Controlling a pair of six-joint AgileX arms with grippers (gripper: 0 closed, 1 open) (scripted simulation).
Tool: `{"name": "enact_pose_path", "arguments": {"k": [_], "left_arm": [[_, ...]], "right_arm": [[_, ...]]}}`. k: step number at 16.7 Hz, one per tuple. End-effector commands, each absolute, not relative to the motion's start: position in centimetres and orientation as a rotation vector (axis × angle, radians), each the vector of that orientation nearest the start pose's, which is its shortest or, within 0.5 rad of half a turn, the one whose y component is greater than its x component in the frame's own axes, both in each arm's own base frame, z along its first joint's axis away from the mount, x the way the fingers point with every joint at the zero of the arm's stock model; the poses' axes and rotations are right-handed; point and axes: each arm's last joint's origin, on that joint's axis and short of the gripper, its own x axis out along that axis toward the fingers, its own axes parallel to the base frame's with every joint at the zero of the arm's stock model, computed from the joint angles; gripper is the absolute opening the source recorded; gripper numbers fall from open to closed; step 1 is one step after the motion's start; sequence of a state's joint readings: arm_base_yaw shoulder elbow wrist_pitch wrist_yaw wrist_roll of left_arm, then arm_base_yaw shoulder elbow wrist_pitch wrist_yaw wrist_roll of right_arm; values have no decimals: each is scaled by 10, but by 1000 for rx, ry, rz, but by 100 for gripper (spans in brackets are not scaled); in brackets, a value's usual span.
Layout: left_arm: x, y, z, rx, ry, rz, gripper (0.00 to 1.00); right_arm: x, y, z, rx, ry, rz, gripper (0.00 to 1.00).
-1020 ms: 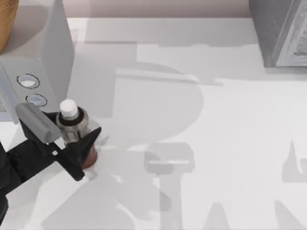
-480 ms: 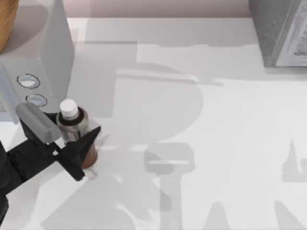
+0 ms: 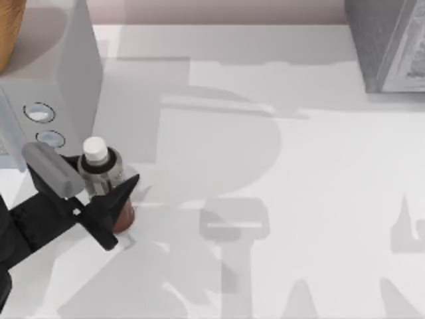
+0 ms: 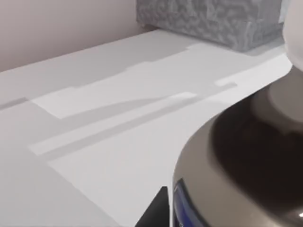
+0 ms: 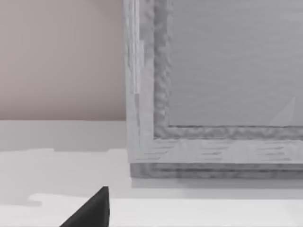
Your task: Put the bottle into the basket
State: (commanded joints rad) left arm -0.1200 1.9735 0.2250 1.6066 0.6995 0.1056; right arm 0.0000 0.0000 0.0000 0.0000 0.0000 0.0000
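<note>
Gripping the small upright bottle (image 3: 101, 174) with white screw cap, black neck band, silver-grey label and reddish-brown lower body, the left gripper (image 3: 99, 193) has its black fingers closed against the body, near the table's left edge. That bottle stands on the white table (image 3: 299, 199), just right of a grey box with two round buttons (image 3: 50, 80). At the far left corner a curved sliver of the golden-brown basket (image 3: 10, 30) shows; its contents cannot be told. A mottled grey box (image 3: 388, 43) sits far right. One dark fingertip (image 5: 92, 210) of the right gripper shows in its wrist view; how far it is open I cannot tell.
</note>
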Motion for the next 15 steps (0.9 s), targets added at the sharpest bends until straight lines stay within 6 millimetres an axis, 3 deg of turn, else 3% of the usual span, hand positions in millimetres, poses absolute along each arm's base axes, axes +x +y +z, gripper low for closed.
{"name": "enact_pose_path", "arguments": {"k": [4,7,11,15], "left_arm": [[240,-56,94,55,75,-774,0],[248,-72,119,58,64,-740,0],[246,-103,172,50,59,-695,0],[213,-130,241,32,55,-659,0]], "right_arm": [[106,-1,160,0,0,0,100],[106,-1,160,0,0,0,100],[106,-1,160,0,0,0,100],[106,-1,160,0,0,0,100]]}}
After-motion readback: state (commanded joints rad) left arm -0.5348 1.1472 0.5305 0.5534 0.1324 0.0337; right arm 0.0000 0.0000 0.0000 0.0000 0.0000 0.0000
